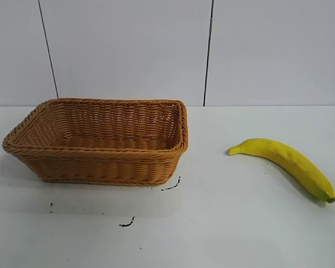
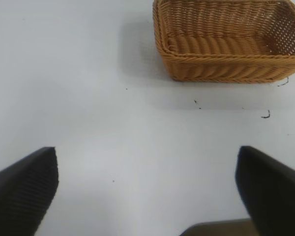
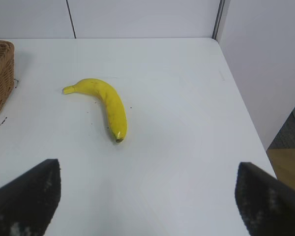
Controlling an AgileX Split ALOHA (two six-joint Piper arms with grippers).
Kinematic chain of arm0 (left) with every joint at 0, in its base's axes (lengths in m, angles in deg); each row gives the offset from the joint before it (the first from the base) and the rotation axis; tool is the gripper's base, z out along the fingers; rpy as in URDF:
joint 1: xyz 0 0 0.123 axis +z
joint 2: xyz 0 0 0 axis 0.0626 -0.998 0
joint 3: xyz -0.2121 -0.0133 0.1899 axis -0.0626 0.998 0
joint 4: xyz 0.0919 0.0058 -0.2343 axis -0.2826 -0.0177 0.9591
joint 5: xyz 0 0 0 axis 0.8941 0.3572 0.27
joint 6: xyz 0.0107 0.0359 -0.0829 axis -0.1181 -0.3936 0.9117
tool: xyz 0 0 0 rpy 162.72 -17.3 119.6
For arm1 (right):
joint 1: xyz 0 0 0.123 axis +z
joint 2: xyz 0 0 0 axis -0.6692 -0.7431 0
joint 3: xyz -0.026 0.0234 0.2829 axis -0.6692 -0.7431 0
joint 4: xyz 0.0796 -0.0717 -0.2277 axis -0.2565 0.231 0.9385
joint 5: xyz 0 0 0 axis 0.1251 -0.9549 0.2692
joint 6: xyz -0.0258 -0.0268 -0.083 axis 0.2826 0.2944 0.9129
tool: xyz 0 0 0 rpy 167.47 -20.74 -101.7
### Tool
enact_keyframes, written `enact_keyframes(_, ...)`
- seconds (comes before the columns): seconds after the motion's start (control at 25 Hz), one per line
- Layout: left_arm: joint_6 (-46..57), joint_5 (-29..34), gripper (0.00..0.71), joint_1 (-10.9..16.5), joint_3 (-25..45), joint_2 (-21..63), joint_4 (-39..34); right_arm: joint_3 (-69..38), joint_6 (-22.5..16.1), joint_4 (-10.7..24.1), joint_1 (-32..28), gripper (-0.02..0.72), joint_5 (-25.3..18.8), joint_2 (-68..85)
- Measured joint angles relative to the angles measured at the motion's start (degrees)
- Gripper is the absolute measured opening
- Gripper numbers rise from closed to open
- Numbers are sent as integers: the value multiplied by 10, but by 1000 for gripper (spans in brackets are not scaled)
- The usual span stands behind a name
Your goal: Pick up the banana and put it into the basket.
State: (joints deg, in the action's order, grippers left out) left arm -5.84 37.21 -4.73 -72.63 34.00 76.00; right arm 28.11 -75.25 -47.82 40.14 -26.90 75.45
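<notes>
The yellow banana (image 1: 287, 163) lies on the white table at the right, its dark end toward the front right; it also shows in the right wrist view (image 3: 108, 103). The orange-brown wicker basket (image 1: 100, 167) stands empty at the left, also seen in the left wrist view (image 2: 226, 69) and partly in the right wrist view (image 3: 1, 73). My left gripper (image 2: 147, 162) is open and empty over bare table, well short of the basket. My right gripper (image 3: 147, 177) is open and empty, short of the banana. Neither arm shows in the exterior view.
Small black marks (image 1: 127, 223) dot the table in front of the basket. The table's right edge (image 3: 246, 108) runs beside a grey wall panel. White panelled wall stands behind the table.
</notes>
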Motion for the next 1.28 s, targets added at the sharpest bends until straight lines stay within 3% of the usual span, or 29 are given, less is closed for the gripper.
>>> enact_keyframes(0.52, 0, 0, 695, 0, 0, 0, 0, 15, 0, 0, 0, 690, -10, -49)
enact_keyframes(0.84, 0, 0, 695, 0, 0, 0, 0, 142, 33, -1, 0, 690, -44, -327)
enact_keyframes(1.28, 0, 0, 695, 0, 0, 0, 0, 353, 79, 0, 0, 690, -50, -719)
